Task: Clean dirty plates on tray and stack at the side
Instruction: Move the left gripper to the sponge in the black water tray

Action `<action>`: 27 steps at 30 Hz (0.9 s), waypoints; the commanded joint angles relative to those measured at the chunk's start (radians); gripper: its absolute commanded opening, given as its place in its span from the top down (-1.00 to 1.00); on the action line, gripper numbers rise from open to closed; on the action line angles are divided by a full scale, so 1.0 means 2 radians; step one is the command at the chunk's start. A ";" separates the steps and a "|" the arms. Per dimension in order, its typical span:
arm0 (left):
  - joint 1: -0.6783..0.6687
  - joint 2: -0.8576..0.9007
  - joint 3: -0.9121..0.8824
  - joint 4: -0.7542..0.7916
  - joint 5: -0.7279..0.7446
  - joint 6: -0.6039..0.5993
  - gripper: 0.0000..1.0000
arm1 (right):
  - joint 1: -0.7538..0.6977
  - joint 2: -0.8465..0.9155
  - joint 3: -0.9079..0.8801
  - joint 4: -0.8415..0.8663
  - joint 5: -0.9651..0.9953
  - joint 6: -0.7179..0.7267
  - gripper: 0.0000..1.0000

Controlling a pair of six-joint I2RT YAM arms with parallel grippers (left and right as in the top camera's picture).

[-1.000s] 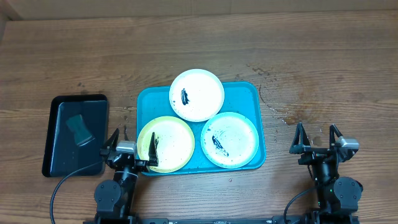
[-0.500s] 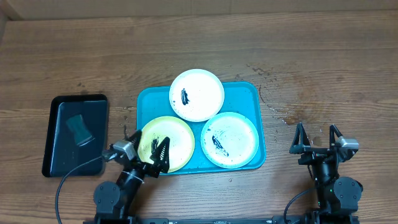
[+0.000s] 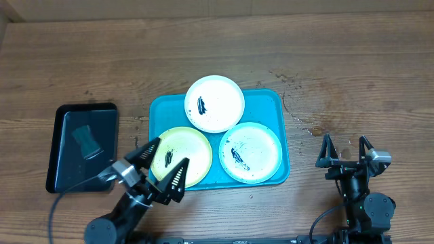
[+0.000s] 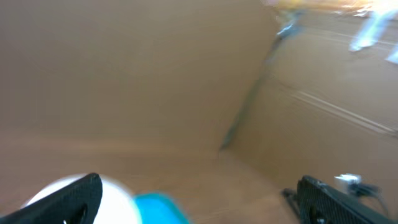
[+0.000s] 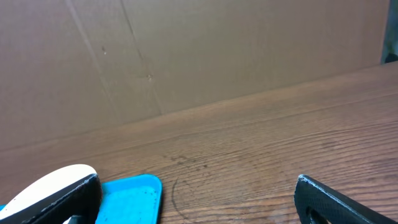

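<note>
The left gripper (image 3: 173, 152) is seen spread wide and empty over the yellow-green plate (image 3: 198, 146), lower left on the tray (image 3: 270, 100) (white plate (image 3: 215, 102) and mint plate (image 3: 252, 150) lie alongside). The right gripper (image 3: 346, 145), also wide and empty, is parked lower right, well apart.

The white plate (image 3: 214, 103), yellow-green plate (image 3: 193, 146) and mint plate (image 3: 250, 152) crowd the turquoise tray (image 3: 163, 108), with narrow gaps between them. Bare table (image 3: 339, 88) lies right of the tray. The left gripper (image 3: 172, 151), jaws spread, overhangs the yellow-green plate's near edge.
</note>
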 commanded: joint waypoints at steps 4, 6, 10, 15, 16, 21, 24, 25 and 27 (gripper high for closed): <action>-0.003 0.090 0.211 -0.175 -0.276 0.193 -1.00 | -0.003 -0.003 -0.005 0.003 0.006 -0.004 -1.00; -0.003 0.144 0.275 -0.215 -0.367 0.201 -1.00 | -0.003 -0.003 -0.005 0.003 0.006 -0.004 -1.00; -0.003 0.256 0.363 -0.265 -0.422 0.224 -1.00 | -0.003 -0.003 -0.005 0.003 0.006 -0.004 -1.00; 0.025 0.414 0.497 -0.350 -0.473 0.232 -0.99 | -0.003 -0.003 -0.005 0.003 0.006 -0.004 -1.00; 0.040 0.435 0.519 -0.369 -0.477 0.233 -1.00 | -0.003 -0.003 -0.005 0.003 0.006 -0.004 -1.00; 0.152 0.509 0.562 -0.455 -0.443 0.225 -1.00 | -0.003 -0.003 -0.005 0.003 0.006 -0.004 -1.00; 0.233 0.546 0.561 -0.465 -0.381 0.171 -0.99 | -0.003 -0.003 -0.005 0.003 0.006 -0.004 -1.00; 0.256 0.559 0.561 -0.467 -0.366 0.166 -1.00 | -0.003 -0.003 -0.005 0.003 0.006 -0.004 -1.00; 0.290 0.586 0.561 -0.467 -0.354 0.165 -1.00 | -0.003 -0.003 -0.005 0.003 0.006 -0.004 -1.00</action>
